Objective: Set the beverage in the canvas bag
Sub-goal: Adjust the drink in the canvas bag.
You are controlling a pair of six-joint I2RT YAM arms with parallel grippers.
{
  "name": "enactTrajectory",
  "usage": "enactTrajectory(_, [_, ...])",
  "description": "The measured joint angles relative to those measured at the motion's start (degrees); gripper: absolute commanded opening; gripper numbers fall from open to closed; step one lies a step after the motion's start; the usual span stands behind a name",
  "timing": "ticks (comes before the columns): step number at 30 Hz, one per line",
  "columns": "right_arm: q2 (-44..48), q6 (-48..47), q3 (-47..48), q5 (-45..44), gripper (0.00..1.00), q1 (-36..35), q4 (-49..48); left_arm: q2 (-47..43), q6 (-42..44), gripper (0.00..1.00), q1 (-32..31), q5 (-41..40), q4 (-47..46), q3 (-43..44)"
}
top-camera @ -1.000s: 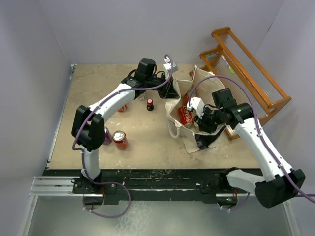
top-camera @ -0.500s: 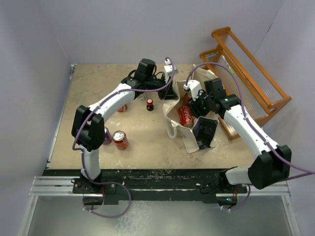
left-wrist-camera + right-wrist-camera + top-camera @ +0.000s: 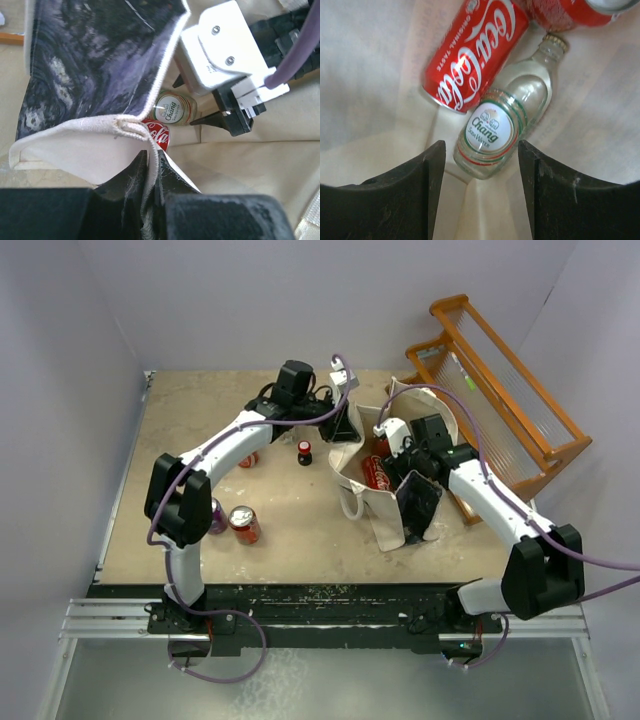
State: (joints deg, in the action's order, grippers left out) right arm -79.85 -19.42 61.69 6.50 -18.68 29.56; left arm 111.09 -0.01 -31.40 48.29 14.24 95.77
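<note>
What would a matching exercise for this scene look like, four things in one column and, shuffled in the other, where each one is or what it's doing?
Things:
1. Chang bottle
2. red-capped bottle
3. left gripper
4. orange rack

Places or states:
A. shut on the rim of the canvas bag
B. on the table, outside the bag
C. on the right side, beyond the bag
D. lying inside the bag beside a Coca-Cola can

Pairs: 1-D, 2-B, 3-A, 4-C.
</note>
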Motion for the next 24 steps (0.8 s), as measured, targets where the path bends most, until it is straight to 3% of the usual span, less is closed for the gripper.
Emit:
enactTrajectory(8, [1.16, 0.55, -3.23, -1.73, 0.64, 0.76, -0.92, -1.18, -5.51, 0.08, 1.95, -1.60, -1.38, -1.27])
enactTrajectory(24, [-12.85, 4.92, 0.83, -5.55, 0.70, 2.10, -7.63, -1.27, -11.15, 0.05, 2.45, -1.97, -5.01, -2.80])
